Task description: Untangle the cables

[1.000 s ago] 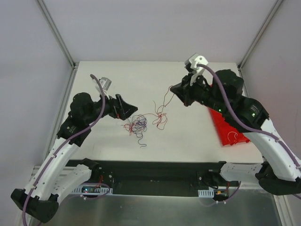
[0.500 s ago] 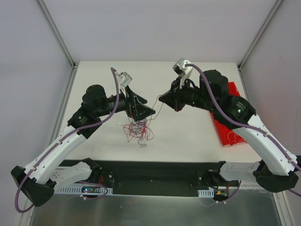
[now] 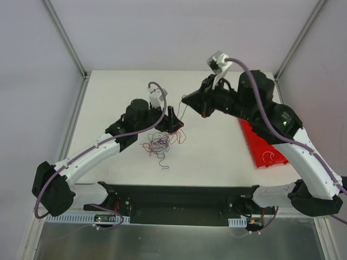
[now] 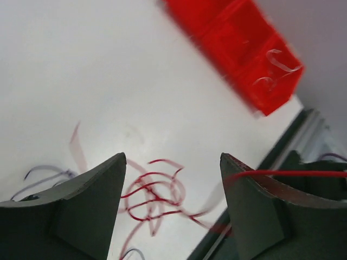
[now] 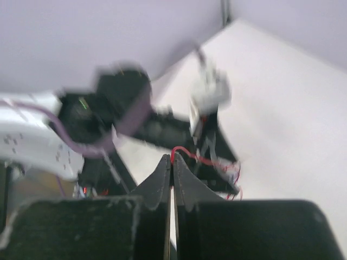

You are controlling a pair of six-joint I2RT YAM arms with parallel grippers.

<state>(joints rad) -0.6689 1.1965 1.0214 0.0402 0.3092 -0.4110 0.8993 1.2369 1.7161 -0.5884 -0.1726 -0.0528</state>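
Note:
The cables (image 3: pixel 159 143) lie as a loose red and dark purple tangle on the white table, just in front of my left gripper (image 3: pixel 176 125). In the left wrist view that gripper (image 4: pixel 172 157) stands open above blurred red loops (image 4: pixel 154 196), and one taut red strand (image 4: pixel 287 174) crosses its right finger. My right gripper (image 3: pixel 186 101) hangs above and right of the tangle. In its own view it (image 5: pixel 172 157) is shut on a red strand (image 5: pixel 187 153) that runs down toward the left gripper.
A red tray (image 3: pixel 259 140) lies at the table's right side with a curled wire (image 3: pixel 267 157) in it; it also shows in the left wrist view (image 4: pixel 233 43). A black rail (image 3: pixel 179 197) runs along the near table edge.
My left arm has swung right and forward to the tangle's far side, its jaws narrowing. The right gripper has moved left and up, still shut on the red strand.

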